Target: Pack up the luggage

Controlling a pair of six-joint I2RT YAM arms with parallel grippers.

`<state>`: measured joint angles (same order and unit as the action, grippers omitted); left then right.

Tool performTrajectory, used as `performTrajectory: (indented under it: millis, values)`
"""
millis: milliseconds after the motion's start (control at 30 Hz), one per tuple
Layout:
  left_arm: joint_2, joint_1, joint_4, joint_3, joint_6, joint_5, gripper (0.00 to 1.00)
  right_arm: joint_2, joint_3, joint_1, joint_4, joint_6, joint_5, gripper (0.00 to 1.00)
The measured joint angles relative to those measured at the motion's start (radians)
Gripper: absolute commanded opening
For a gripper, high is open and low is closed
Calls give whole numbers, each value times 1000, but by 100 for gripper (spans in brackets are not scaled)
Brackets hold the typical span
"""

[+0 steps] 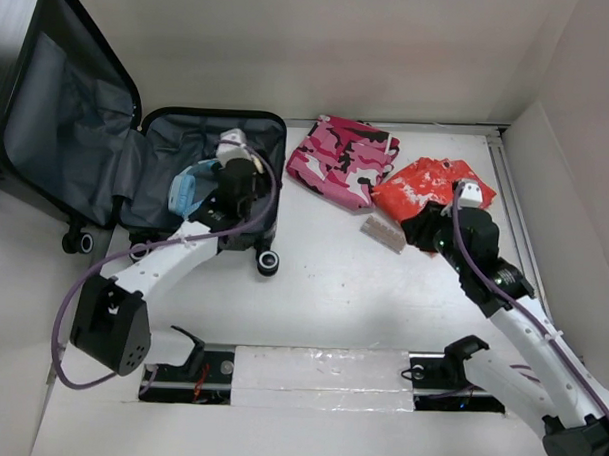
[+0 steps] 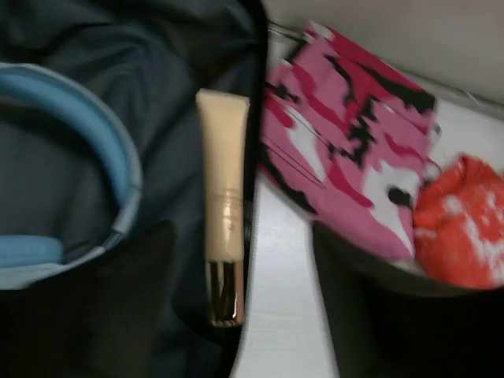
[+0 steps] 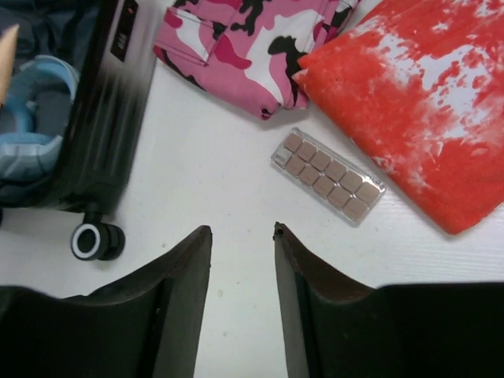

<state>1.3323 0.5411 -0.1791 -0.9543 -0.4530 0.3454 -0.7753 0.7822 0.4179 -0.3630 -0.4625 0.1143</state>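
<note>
Headphones (image 2: 71, 181) and tube (image 2: 222, 205) lie in the luggage (image 1: 213, 135), clothes to its right.

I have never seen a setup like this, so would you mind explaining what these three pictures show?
Two white robot arms stand at the near edge of a table. One picture looks down from above; the other two come from a camera on each wrist. The left tool hovers over the open luggage, where blue headphones and a cream tube lie; it appears to hold nothing. The right tool is open and empty above the table. Nearby lie pink camouflage clothing, an orange-red garment and a clear tray of brown squares.
</note>
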Motion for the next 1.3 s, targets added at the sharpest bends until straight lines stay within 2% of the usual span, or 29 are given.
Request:
performTrajectory:
  millis: [100, 200, 500, 700, 833, 1100, 1300]
  values:
    - [-21, -82, 3, 36, -56, 39, 80, -35, -31, 0, 21, 2, 1, 56]
    - [-21, -84, 3, 63, -85, 33, 80, -131, -52, 0, 51, 2, 1, 65]
    - [-74, -16, -75, 182, -109, -63, 77, -605, -35, -84, 202, 4, -50, 67]
    - [-109, -4, -146, 252, -109, -174, 76, -819, 61, -142, 329, 10, -150, 67]
    - [-120, -4, -155, 277, -110, -211, 76, -863, 81, -157, 402, -1, -180, 69]
    - [-133, -4, -198, 290, -110, -257, 75, -908, 83, -177, 439, -18, -183, 69]
    - [-144, -4, -199, 292, -110, -272, 73, -861, 37, -148, 438, -32, -163, 70]
